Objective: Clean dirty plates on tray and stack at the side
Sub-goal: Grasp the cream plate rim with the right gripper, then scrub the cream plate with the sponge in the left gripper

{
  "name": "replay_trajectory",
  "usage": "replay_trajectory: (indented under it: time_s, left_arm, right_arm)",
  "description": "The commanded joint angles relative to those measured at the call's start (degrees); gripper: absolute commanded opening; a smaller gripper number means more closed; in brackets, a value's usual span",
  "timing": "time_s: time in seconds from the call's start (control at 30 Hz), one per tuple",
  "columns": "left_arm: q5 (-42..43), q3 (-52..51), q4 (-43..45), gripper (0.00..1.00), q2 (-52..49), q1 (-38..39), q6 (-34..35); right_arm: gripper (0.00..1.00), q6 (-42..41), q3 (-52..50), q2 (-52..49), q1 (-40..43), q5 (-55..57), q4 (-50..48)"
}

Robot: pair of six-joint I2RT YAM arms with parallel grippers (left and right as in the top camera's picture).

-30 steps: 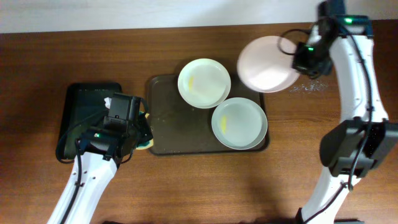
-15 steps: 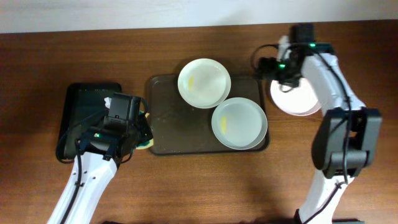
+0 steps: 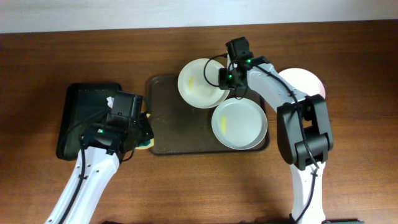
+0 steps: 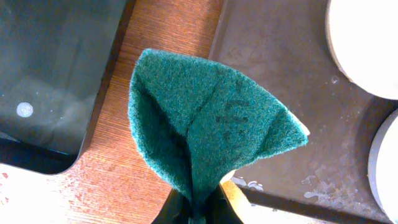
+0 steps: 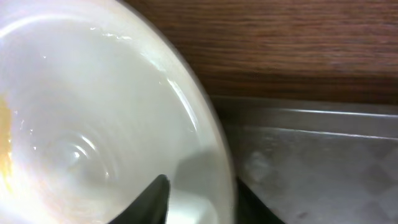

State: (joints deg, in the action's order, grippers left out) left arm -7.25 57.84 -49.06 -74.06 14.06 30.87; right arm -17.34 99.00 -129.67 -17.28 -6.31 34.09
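Note:
The brownish-grey tray (image 3: 177,121) holds two white plates with yellow smears: a far one (image 3: 200,83) overhanging its far rim and a near one (image 3: 239,123). A third plate (image 3: 306,84) lies on the table right of the tray, partly under the right arm. My right gripper (image 3: 227,84) is open and straddles the far plate's right rim (image 5: 186,112), one finger (image 5: 157,198) inside it and one outside. My left gripper (image 3: 142,132) is shut on a folded green scouring pad (image 4: 205,124) at the tray's left edge (image 4: 280,93).
A smaller black tray (image 3: 84,118) lies left of the left gripper, and shows in the left wrist view (image 4: 56,68). Water drops mark the brown tray's floor. Bare wooden table surrounds both trays.
My right gripper set the third plate down on the table right of the tray, let go, and moved left onto the far plate's rim. The left arm stayed put.

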Motion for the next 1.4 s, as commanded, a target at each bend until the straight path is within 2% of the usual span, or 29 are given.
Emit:
replay_trajectory:
  time_s: [0.0,0.03,0.1,0.17,0.2,0.37,0.53,0.63,0.73,0.83,0.93,1.03,1.13,1.3,1.37]
  left_arm:
    - [0.0,0.3,0.3,0.00,-0.2,0.1,-0.9]
    - [0.0,0.3,0.4,0.00,-0.2,0.1,-0.9]
    - [0.0,0.3,1.5,0.00,-0.2,0.1,-0.9]
    - [0.5,0.3,4.0,0.00,-0.2,0.1,-0.9]
    - [2.4,0.3,5.4,0.00,-0.3,0.1,-0.9]
    - [8.3,0.3,10.9,0.00,-6.3,0.2,-0.9]
    - [16.6,0.3,21.5,0.00,-19.8,0.2,-0.9]
    - [17.0,0.3,25.5,0.00,-23.8,0.2,-0.9]
    - [18.0,0.3,29.0,0.00,-27.4,0.4,1.6]
    - [21.2,0.3,36.2,0.00,-31.5,3.7,2.2]
    - [12.7,0.3,37.6,0.00,-34.8,4.5,3.9]
    - [-10.5,0.3,31.1,0.00,-35.1,4.5,3.8]
    - [-21.6,2.1,26.0,0.00,-34.5,4.5,3.8]
    - [-23.5,7.1,20.2,0.00,-28.2,4.5,3.8]
    - [-17.9,7.5,19.4,0.00,-19.1,4.5,3.9]
  right_arm:
    - [0.13,-0.1,0.5,-1.2,-0.9,0.5,-0.4]
    - [0.04,-0.1,0.6,-1.2,-0.9,0.2,0.5]
    - [0.04,0.7,0.6,-1.1,-1.0,-7.5,3.9]
    - [0.04,6.0,0.6,-1.1,-2.4,-20.4,7.1]
    - [0.04,6.4,0.6,-1.1,-3.1,-22.0,8.8]
    - [0.04,6.4,0.5,-1.1,-4.9,-20.1,15.9]
    - [0.04,5.9,0.5,-1.1,-9.1,-3.3,14.9]
    - [0.04,5.7,0.5,-1.1,-11.2,-2.1,12.8]
    - [0.05,2.0,0.5,-1.1,-11.4,-2.0,12.0]
    - [0.04,2.0,0.5,-1.1,-11.4,-2.0,12.0]
    - [0.04,2.0,0.5,-1.1,-11.4,-2.0,12.2]
    - [0.04,2.1,0.5,-1.1,-11.3,-2.0,12.3]
    - [0.04,2.1,0.5,-1.1,-11.2,-1.0,12.8]
    - [0.04,2.1,0.7,-1.1,-11.2,-0.5,13.0]
    - [0.04,3.6,2.0,-0.8,-11.2,-0.4,13.3]
